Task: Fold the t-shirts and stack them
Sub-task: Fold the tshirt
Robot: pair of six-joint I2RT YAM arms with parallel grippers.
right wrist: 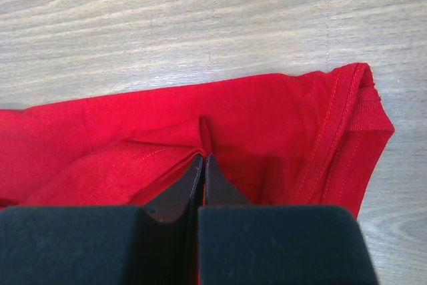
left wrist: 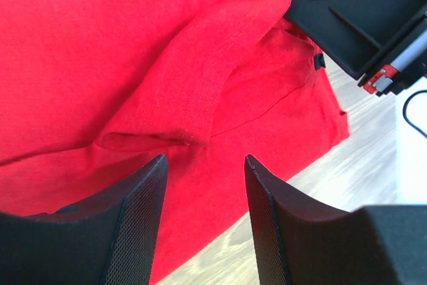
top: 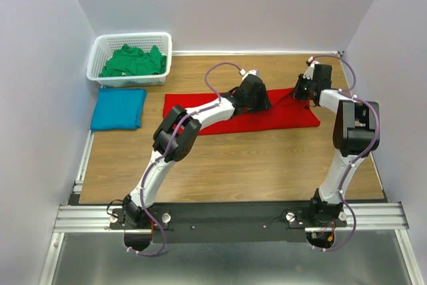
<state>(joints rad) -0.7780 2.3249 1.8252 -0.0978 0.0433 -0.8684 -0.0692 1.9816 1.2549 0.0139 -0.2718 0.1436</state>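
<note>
Top external gives us the wooden surface (top: 233, 165), with the red t-shirt (top: 190, 106) lying across its middle as a long strip running left to right. We see the white basket (top: 127, 81) in the far left corner. Just in front of it, well apart from the red one, the teal t-shirt (top: 119, 109) lies folded on the surface. The green t-shirt (top: 133, 62) sits crumpled inside the basket. Over the red cloth's middle the left hand (left wrist: 205, 165) hangs with fingers apart, nothing between them. Near the cloth's right end the right hand (right wrist: 203, 161) is pressed together, pinching a raised fold of the red t-shirt.
</note>
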